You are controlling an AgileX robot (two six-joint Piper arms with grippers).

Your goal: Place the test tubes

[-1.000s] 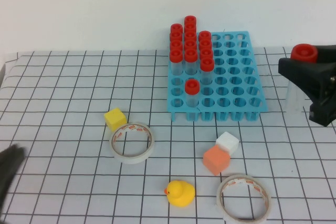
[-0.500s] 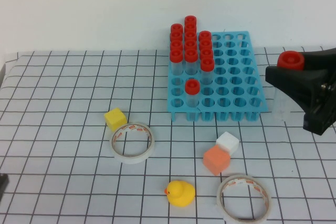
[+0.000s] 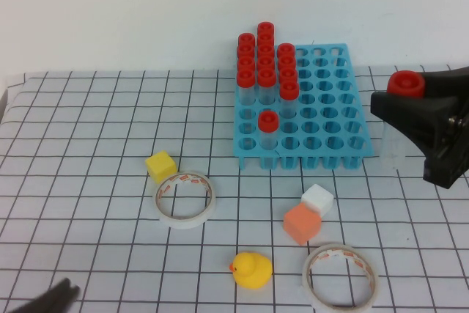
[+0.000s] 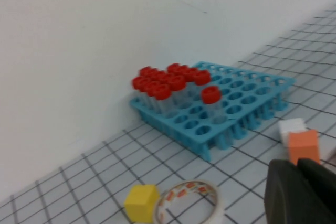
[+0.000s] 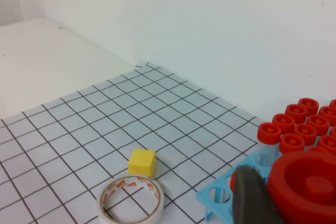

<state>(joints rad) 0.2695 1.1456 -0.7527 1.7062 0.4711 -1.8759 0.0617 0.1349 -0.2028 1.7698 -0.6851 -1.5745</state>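
Table [image 3: 88,108], left pincer [image 3: 58,292] reappears nearside; right pincer [image 3: 396,104] holds tube [image 3: 405,83] beside rack [image 3: 330,108]

The right end effector [image 3: 399,108] hangs at the surface's [image 3: 88,108] right edge, with a test tube [image 3: 405,83] upright in it. Just to its left stands the tube rack [image 3: 322,119], with capped tubes [image 3: 265,64] in the holes farthest from it (one stands apart, nearer). Nearer and left lie two touching cubes [image 3: 300,223], a tape roll [image 3: 341,276] and a toy duck [image 3: 251,269]. Farther left, another cube [image 3: 160,166] touches a second tape roll [image 3: 185,199]. The left end effector [image 3: 47,300] sits at the near left corner.
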